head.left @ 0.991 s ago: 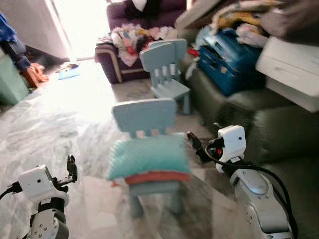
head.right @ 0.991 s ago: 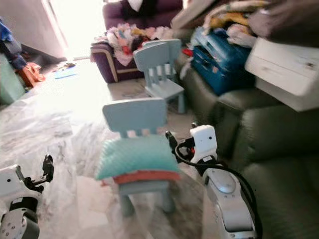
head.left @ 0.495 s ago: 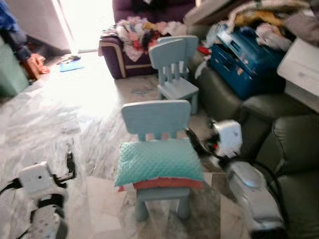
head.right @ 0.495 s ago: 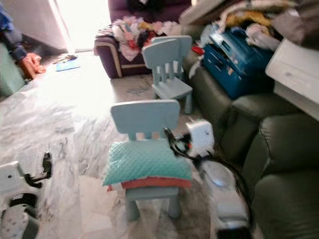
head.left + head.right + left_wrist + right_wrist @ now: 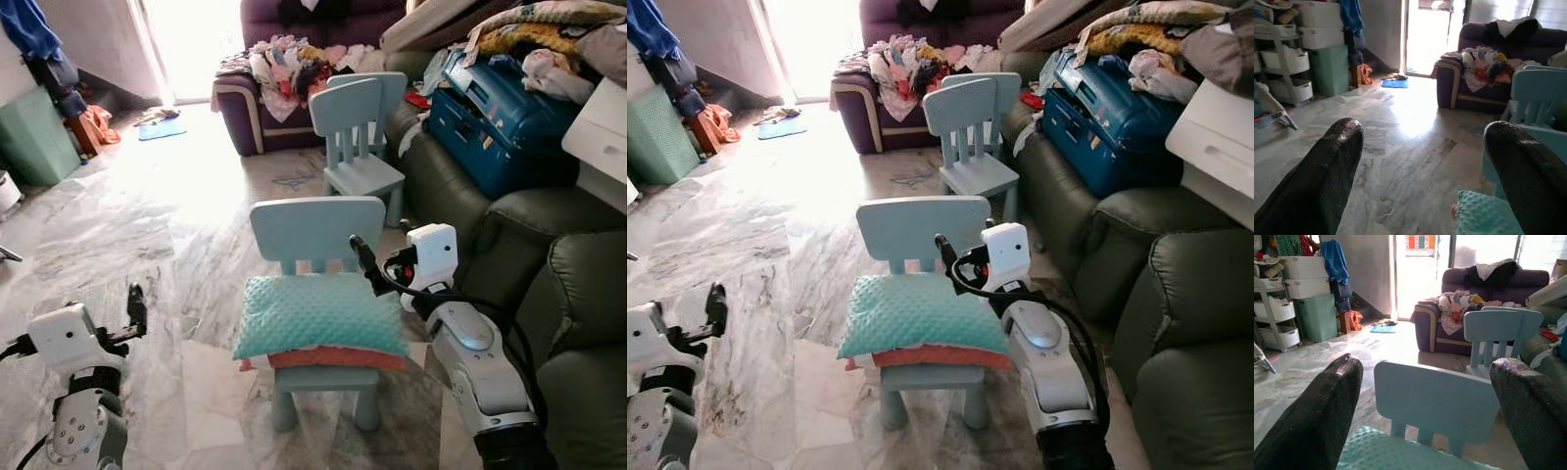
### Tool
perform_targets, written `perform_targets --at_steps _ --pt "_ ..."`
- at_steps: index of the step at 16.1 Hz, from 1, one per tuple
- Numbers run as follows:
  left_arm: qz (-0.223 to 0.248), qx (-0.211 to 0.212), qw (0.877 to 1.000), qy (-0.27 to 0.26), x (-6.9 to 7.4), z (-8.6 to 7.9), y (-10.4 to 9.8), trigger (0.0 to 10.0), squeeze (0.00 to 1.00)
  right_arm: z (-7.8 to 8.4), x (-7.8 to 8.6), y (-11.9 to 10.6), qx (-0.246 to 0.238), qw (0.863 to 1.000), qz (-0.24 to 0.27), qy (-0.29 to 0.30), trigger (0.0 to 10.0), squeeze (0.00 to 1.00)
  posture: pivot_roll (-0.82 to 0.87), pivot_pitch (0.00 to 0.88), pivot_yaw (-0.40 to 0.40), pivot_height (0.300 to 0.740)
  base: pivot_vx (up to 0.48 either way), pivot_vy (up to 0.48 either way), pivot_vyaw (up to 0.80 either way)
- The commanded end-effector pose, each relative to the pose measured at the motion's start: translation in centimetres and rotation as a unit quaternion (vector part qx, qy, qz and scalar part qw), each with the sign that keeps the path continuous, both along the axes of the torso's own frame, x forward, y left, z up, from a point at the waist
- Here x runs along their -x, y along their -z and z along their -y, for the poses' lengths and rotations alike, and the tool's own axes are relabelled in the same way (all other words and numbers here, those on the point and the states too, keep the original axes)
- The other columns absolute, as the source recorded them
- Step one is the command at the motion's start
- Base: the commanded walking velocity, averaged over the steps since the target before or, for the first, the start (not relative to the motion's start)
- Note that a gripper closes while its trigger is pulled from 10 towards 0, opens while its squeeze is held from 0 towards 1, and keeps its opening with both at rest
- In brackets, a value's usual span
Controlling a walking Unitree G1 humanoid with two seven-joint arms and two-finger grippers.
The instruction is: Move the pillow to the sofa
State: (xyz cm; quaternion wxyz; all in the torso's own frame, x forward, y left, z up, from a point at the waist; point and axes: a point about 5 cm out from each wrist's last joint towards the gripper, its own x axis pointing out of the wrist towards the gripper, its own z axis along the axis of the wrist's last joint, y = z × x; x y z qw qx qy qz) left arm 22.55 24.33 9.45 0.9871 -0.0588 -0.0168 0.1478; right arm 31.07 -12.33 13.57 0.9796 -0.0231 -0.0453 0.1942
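Teal pillow (image 5: 318,315) lying on the seat of a small light-blue chair (image 5: 315,230), atop an orange-red cushion (image 5: 333,359). Right pincer (image 5: 359,253) just beside the pillow's right rear corner, near the chair's backrest, fingers spread apart, not touching it. Left pincer (image 5: 136,305) high over the marble floor (image 5: 147,225), well left of the chair, fingers likewise apart. Beyond, a second light-blue chair (image 5: 355,132). To the right, a dark green sofa (image 5: 529,255) loaded with a blue suitcase (image 5: 495,113) and bedding. At the far end, a purple sofa (image 5: 265,108) heaped with clothes. No legible writing.
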Motion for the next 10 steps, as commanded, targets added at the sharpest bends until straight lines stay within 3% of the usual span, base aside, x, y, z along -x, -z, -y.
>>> perform_targets --at_steps 1,10 --pt "0.003 -0.005 1.000 0.009 -0.45 -0.04 -0.30 10.0 0.00 -0.15 -0.18 -0.50 -0.003 1.000 0.012 0.002 10.0 0.00 -0.12 0.000 0.080 0.740 0.386 0.000 0.00" --pt "-0.002 -0.004 1.000 0.012 -0.27 0.19 0.04 10.0 0.00 -0.11 0.18 -0.26 0.002 1.000 0.011 -0.005 10.0 0.00 -0.13 0.000 0.077 0.740 0.436 0.000 0.00"
